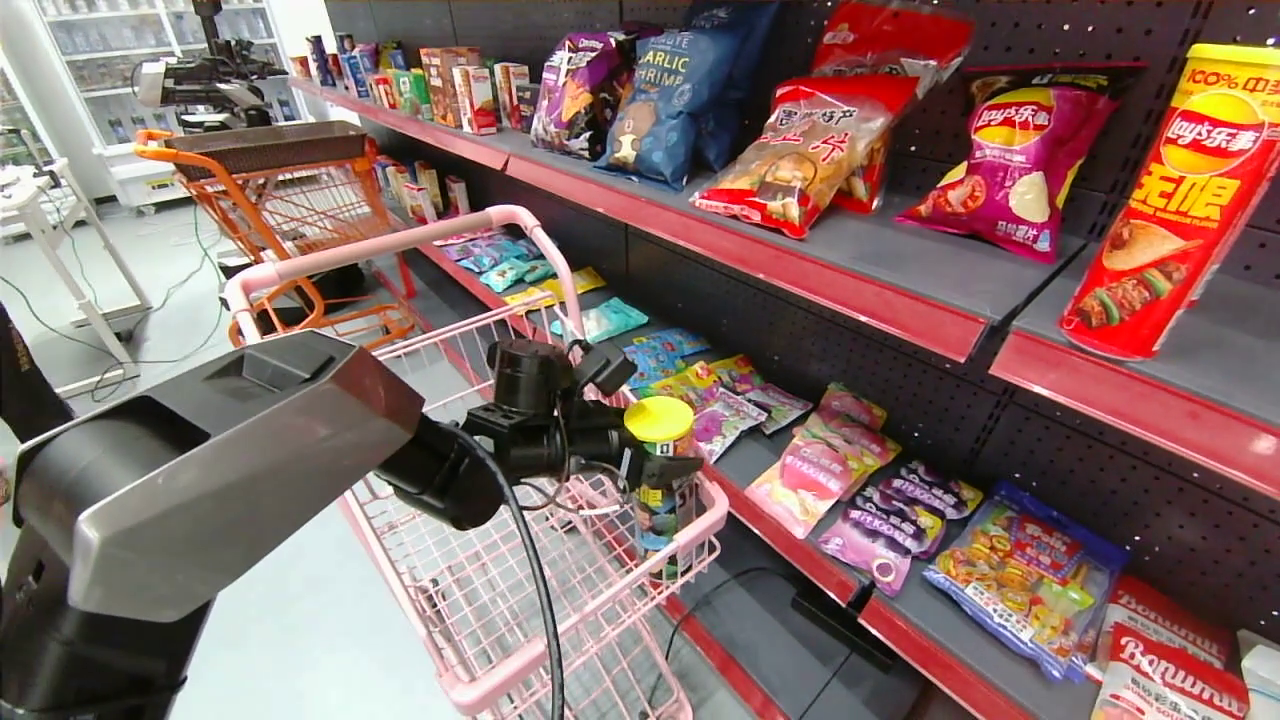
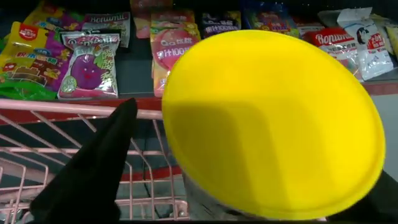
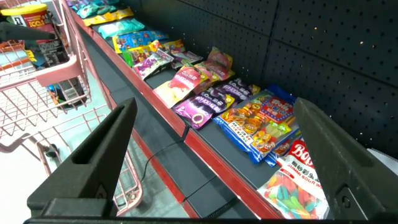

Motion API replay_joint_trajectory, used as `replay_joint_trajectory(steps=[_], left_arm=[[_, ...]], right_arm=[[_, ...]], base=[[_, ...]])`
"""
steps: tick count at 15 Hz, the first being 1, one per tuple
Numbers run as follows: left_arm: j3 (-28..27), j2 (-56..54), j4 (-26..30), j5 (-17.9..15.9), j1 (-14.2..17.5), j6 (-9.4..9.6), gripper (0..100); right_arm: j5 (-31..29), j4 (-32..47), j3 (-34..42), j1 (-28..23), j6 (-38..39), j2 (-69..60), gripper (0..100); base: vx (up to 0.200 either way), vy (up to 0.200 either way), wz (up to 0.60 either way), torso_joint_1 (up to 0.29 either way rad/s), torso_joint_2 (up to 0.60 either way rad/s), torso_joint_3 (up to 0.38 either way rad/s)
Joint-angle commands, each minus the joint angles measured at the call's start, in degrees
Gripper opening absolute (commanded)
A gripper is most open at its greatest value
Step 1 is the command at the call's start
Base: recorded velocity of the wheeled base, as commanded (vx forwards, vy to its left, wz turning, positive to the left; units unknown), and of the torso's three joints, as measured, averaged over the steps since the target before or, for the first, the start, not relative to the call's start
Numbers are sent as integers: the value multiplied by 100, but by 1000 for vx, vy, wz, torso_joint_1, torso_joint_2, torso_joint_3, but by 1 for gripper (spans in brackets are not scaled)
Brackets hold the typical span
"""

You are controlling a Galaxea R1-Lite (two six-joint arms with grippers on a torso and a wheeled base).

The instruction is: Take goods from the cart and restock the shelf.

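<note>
Can (image 1: 656,515), tall cylinder with printed sides and a yellow lid (image 1: 659,418).
- Orientation: upright, long axis vertical, lid uppermost.
- Location: at the corner of the pink cart (image 1: 590,606) nearest the lower shelf (image 1: 775,533). The lid is above the cart rim and the lower body drops behind the wire. I cannot tell whether its base rests on anything.

Left gripper (image 1: 662,468), on the arm stretched out across the cart.
- State: starting to close around the can just under the lid.
- Wrist view: one dark finger (image 2: 93,174) stands beside the lid, which it sees at a slant.

Right gripper (image 3: 211,163).
- State: fingers (image 3: 93,162) spread wide apart with nothing between them.
- Location: above the lower shelf, well apart from the can.

Lower shelf: grey deck with a red front edge, just beside the cart. Flat candy packets (image 1: 800,480) lie along it in rows.

Upper shelf (image 1: 900,262): chip bags (image 1: 1010,150) lean against the pegboard, and a red tube (image 1: 1170,200) stands tilted at the near end.

Orange cart (image 1: 290,190): farther down the aisle, beyond the pink cart's handle.
</note>
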Motion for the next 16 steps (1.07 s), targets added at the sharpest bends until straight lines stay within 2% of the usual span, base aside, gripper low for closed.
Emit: replay_joint_trajectory(steps=[1, 3, 6, 7, 8, 9, 12, 14, 15, 16], left_arm=[[41, -23, 4, 2, -6, -36, 0], [85, -59, -31, 2, -6, -62, 0], [534, -287, -294, 160, 21, -88, 0], [771, -524, -365, 231, 47, -212, 0], [1122, -1008, -400, 336, 100, -510, 0], [1395, -1430, -417, 468, 170, -642, 0], [2353, -2783, -769, 714, 451, -651, 0], [3276, -4269, -708, 863, 592, -651, 0], [3276, -4269, -708, 863, 592, -651, 0], [3979, -5499, -444, 1127, 706, -651, 0]], right_arm=[[2, -2, 0, -4, -2, 7, 100], [2, -2, 0, 4, -2, 7, 100], [2, -2, 0, 4, -2, 7, 100], [11, -2, 0, -4, -2, 7, 100], [2, -2, 0, 4, -2, 7, 100], [2, -2, 0, 4, -2, 7, 100], [2, -2, 0, 4, 7, 7, 100], [2, -2, 0, -4, 16, 7, 100], [2, -2, 0, -4, 16, 7, 100], [2, -2, 0, 4, 42, 7, 100]], base=[[0, 0, 0, 0, 0, 0], [0, 0, 0, 0, 0, 0], [0, 0, 0, 0, 0, 0], [0, 0, 0, 0, 0, 0], [0, 0, 0, 0, 0, 0], [0, 0, 0, 0, 0, 0], [0, 0, 0, 0, 0, 0], [0, 0, 0, 0, 0, 0], [0, 0, 0, 0, 0, 0], [0, 0, 0, 0, 0, 0]])
